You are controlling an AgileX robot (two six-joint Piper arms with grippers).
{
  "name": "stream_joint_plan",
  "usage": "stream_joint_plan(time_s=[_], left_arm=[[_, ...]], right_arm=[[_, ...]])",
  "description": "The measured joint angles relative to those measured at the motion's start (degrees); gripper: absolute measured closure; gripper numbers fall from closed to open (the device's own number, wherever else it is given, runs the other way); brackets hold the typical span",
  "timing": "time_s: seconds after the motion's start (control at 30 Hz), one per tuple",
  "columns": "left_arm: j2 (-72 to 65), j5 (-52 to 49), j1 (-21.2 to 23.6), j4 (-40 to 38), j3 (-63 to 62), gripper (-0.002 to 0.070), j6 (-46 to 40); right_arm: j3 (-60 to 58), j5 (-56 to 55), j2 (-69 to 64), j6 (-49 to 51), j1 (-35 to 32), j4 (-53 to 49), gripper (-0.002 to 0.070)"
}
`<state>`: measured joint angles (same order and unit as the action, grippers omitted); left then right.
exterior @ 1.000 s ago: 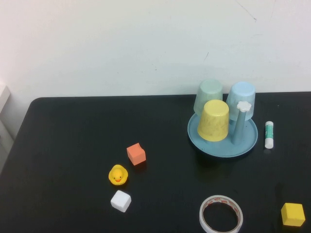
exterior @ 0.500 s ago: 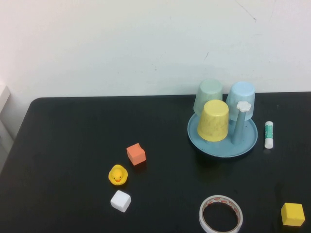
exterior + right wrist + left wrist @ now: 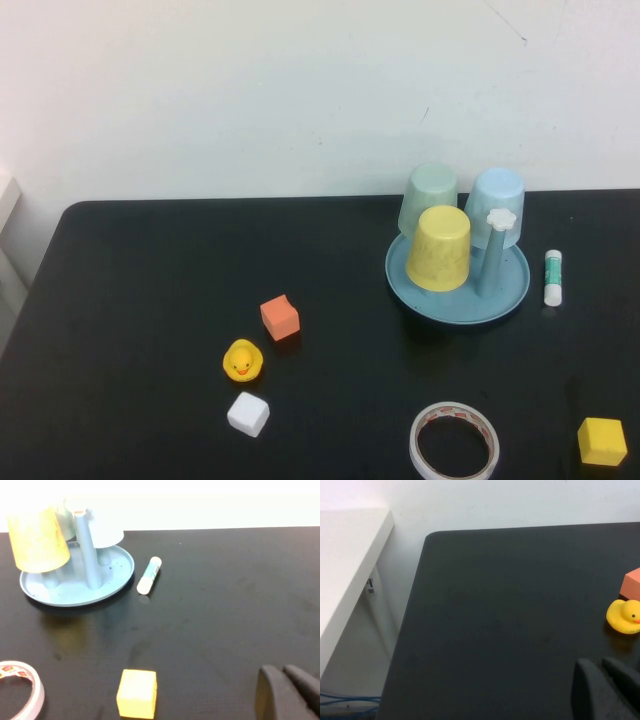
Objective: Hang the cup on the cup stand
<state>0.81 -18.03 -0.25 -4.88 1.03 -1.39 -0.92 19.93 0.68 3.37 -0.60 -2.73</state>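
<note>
The light blue cup (image 3: 496, 205) hangs upside down on a back-right peg of the round blue cup stand (image 3: 458, 292). A yellow cup (image 3: 440, 248) and a pale green cup (image 3: 429, 198) hang upside down on other pegs. One front peg with a white flower cap (image 3: 501, 219) is bare. In the right wrist view the stand (image 3: 75, 580) and yellow cup (image 3: 36, 540) show; the blue cup (image 3: 105, 527) is washed out. My left gripper (image 3: 602, 666) is shut and empty, well above the table, short of the duck. My right gripper (image 3: 284, 672) is shut and empty, over the table's right front.
On the black table lie an orange cube (image 3: 280, 317), a yellow duck (image 3: 243, 360), a white cube (image 3: 248, 413), a tape roll (image 3: 454, 441), a yellow cube (image 3: 602, 441) and a glue stick (image 3: 553, 277). A white shelf (image 3: 345, 565) stands past the table's left edge.
</note>
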Motion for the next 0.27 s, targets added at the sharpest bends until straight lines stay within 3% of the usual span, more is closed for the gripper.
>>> stream_joint_plan(time_s=[0.27], left_arm=[[0.0, 0.0, 0.0, 0.0, 0.0, 0.0676, 0.0]], right_arm=[[0.0, 0.1, 0.0, 0.2, 0.0, 0.1, 0.0678]])
